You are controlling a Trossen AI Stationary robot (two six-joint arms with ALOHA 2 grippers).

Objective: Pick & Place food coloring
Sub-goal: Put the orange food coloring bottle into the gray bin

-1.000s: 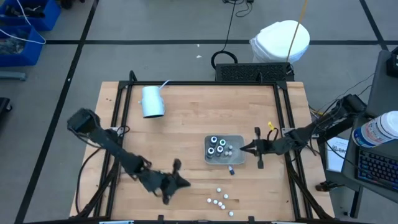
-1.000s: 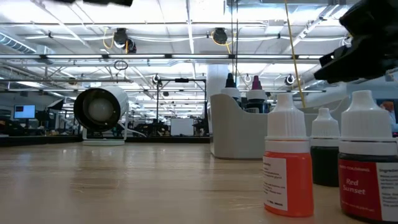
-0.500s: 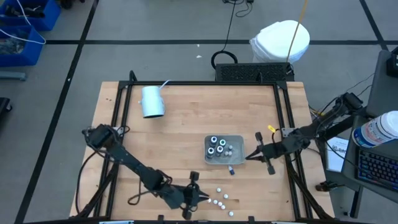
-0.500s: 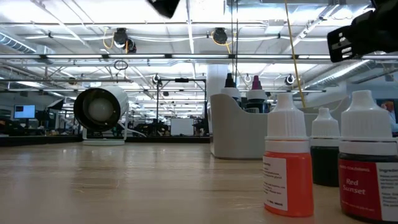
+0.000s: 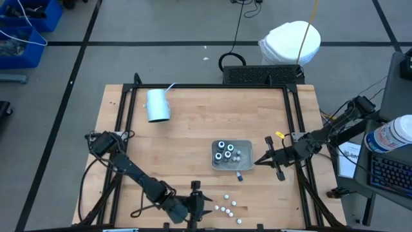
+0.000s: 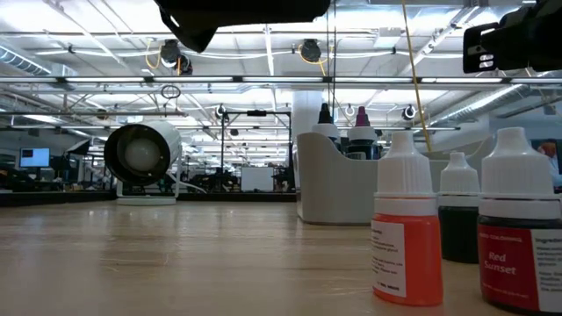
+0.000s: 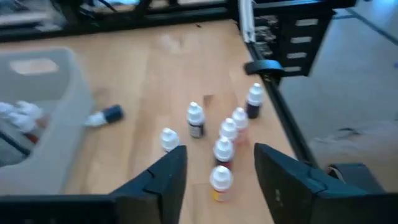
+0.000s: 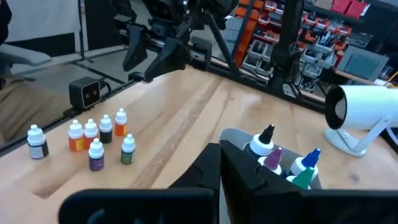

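**Tray contents and loose bottles on the table**

You see a translucent grey square tray (image 5: 232, 155) near the table's centre, holding several food coloring jars (image 5: 224, 151) with pale tops; the exact count is hard to make out. One dark bottle (image 5: 239, 175) lies on its side just beside the tray at 5 o'clock. A cluster of small white-capped bottles (image 5: 226, 203) stands on the bare wood at 6 o'clock from the tray. A pale blue cylindrical lamp stands upright toward 10 o'clock.

The left gripper (image 7: 216, 167) hovers over the cluster, its fingers parted and empty. The right gripper (image 5: 260, 160) waits at the tray's 3 o'clock edge, fingers pressed together, holding nothing. In the low view both arms are cut off at the frame's top.
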